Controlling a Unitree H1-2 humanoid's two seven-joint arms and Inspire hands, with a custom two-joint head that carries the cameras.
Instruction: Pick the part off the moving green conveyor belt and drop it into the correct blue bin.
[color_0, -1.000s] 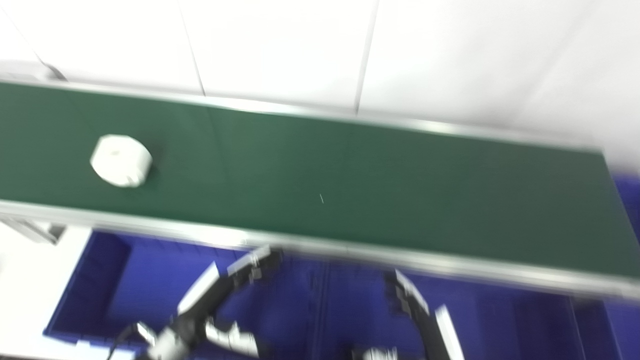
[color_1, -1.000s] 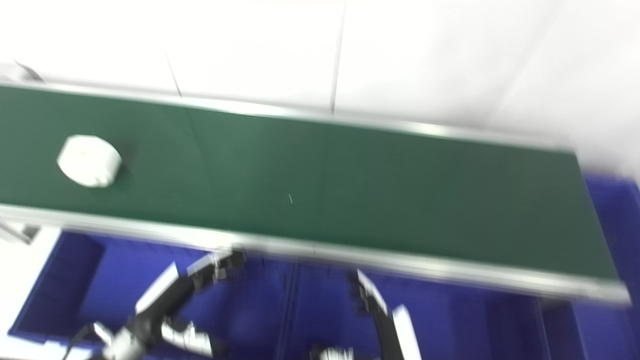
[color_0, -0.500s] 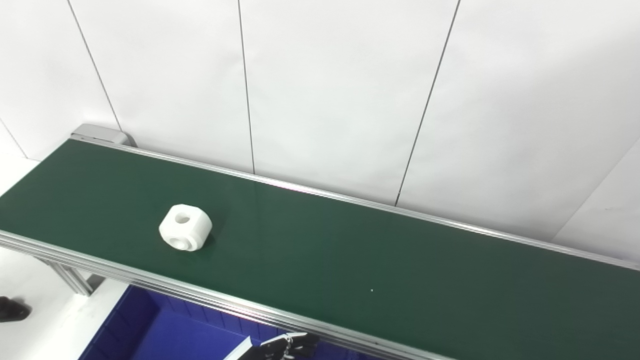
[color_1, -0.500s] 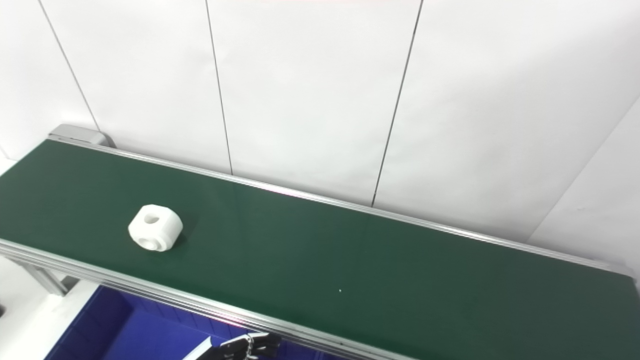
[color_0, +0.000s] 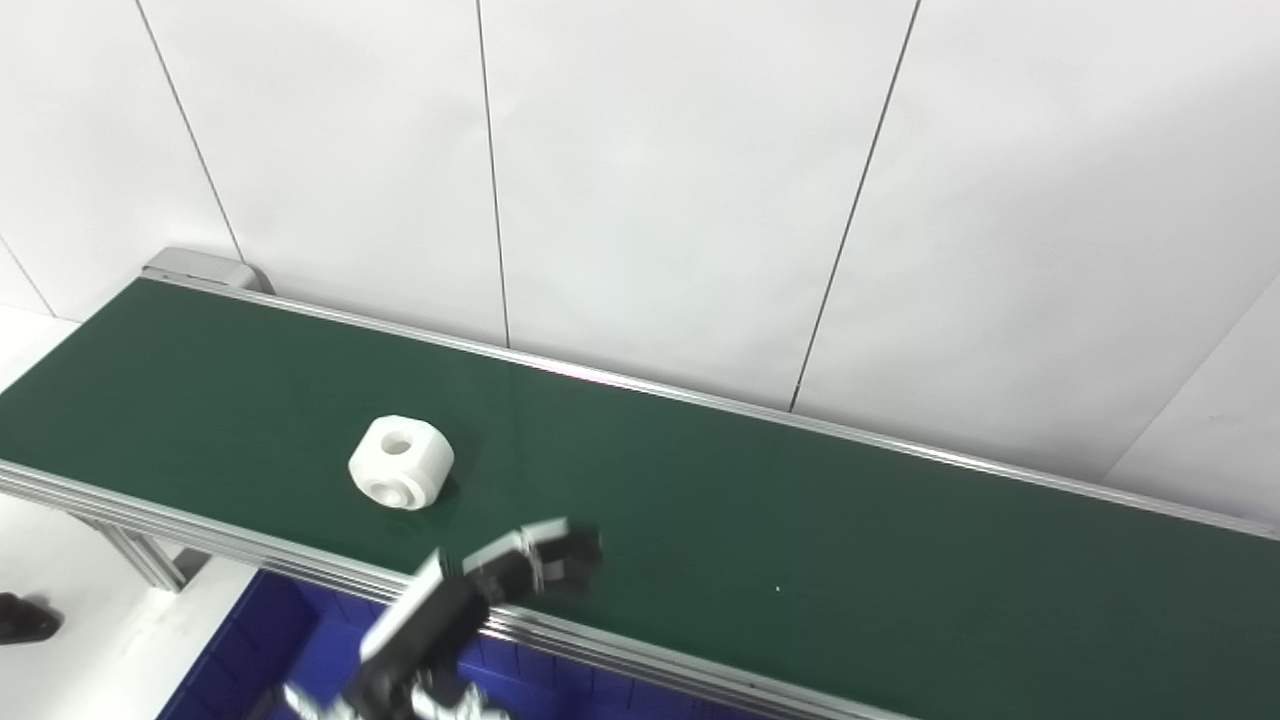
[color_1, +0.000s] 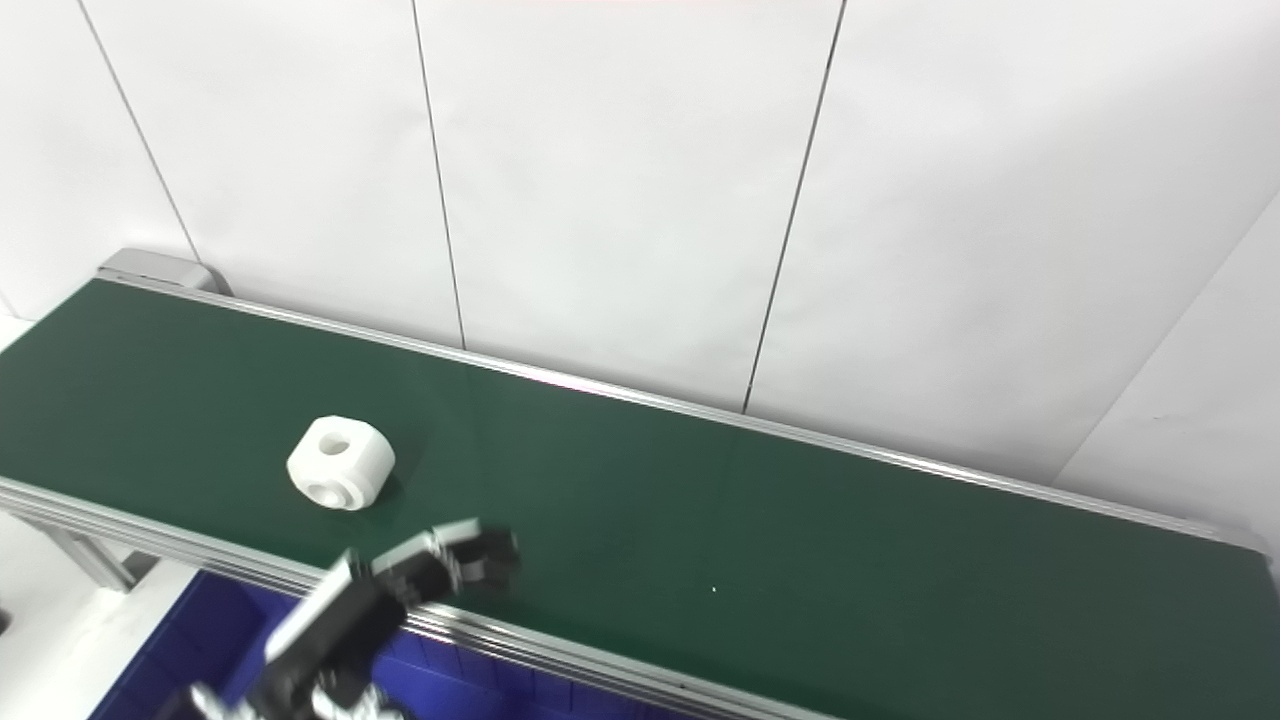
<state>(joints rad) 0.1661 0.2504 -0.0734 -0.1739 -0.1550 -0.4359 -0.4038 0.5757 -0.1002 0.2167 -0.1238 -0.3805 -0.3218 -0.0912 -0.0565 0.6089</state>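
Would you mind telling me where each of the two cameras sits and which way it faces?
Left eye view: on the robot's head, looking down over the green conveyor belt toward the white wall; the left robot hand rises from below.
Right eye view: beside it, slightly rightward, facing the same way; the same robot hand shows.
Both share the white part, belt, wall, and blue bin; the scene sits further left in the right eye's picture.

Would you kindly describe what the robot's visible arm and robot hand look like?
Only the left robot hand shows: dark fingers with pale, silvery segments, somewhat blurred. Its forearm is a black casing with a white panel along the top. Cables or markings cannot be made out. The right is out of view.
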